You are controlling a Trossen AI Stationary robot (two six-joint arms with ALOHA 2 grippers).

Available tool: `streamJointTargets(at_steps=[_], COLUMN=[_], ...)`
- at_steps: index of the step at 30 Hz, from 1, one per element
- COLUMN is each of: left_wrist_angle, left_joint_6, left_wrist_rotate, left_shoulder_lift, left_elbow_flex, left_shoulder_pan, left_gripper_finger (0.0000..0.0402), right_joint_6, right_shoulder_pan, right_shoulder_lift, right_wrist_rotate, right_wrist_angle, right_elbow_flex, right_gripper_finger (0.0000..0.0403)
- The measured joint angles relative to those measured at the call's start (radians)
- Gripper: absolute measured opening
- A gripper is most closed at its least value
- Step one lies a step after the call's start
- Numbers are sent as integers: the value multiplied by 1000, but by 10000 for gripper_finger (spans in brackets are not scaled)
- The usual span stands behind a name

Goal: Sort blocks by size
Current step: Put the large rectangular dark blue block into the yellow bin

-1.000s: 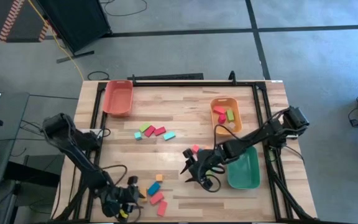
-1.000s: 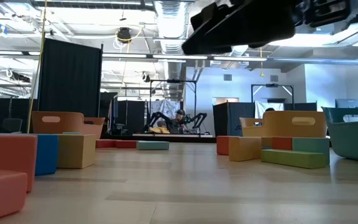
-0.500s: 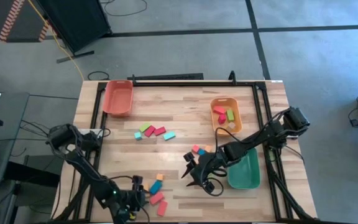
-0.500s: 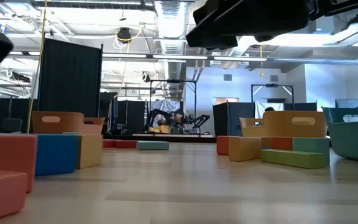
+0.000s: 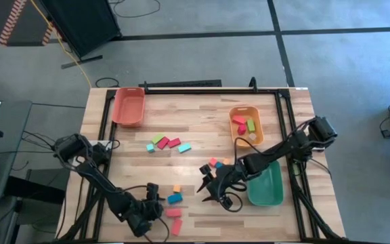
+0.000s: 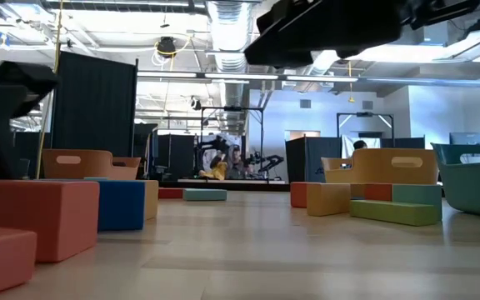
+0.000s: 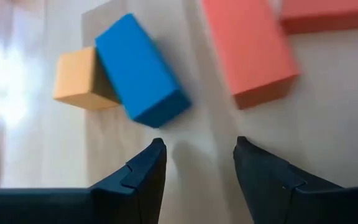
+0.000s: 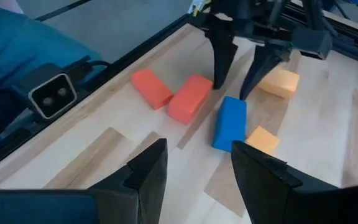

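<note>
Hovering low over the near-left part of the tabletop (image 5: 202,135), the left end effector (image 7: 194,163) has its fingers spread with nothing between them; bare wood shows in the gap. Just ahead of its tips lie a blue block (image 7: 140,70) and a salmon-red bar (image 7: 247,50), with a small orange cube (image 7: 82,79) touching the blue block's far side. The right end effector (image 8: 191,165) hangs near mid-table, fingers also apart and empty, looking toward that same cluster.

These blocks look solid, rigid and light, with flat matte faces that should not slip much. The blue block is best taken across its short width, on the two long faces; it lies slanted to the fingers, so a wrist turn seems needed. The orange cube pressed against it may get dragged along.

A second red bar (image 7: 328,14) is cut off at the left wrist view's edge. From above, the left arm hides part of the cluster, and the blocks in the orange tray (image 5: 237,110) are too small to size. The low view shows only block ends.
</note>
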Motion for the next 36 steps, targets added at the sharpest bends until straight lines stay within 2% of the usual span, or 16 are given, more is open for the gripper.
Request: streamJointTargets(at_steps=[10, 20, 27, 32, 36], left_wrist_angle=[18, 148, 166, 166, 167], left_joint_6=[62, 148, 163, 153, 140], left_wrist_rotate=[-46, -67, -69, -73, -80], left_shoulder_lift=[0, 1, 0, 0, 0], left_elbow_flex=[-1, -2, -2, -2, -1], left_shoulder_pan=[41, 143, 206, 209, 209], left_gripper_finger=[178, 178, 178, 178, 178], right_joint_6=[0, 12, 41, 63, 103], right_shoulder_pan=[-25, -23, -16, -24, -52], right_shoulder_lift=[3, 3, 4, 5, 5], right_wrist_rotate=[3, 2, 4, 80, 91], right_wrist_angle=[20, 19, -73, -112, -114], right_elbow_flex=[0, 0, 0, 0, 0], right_gripper_finger=[206, 206, 207, 206, 208])
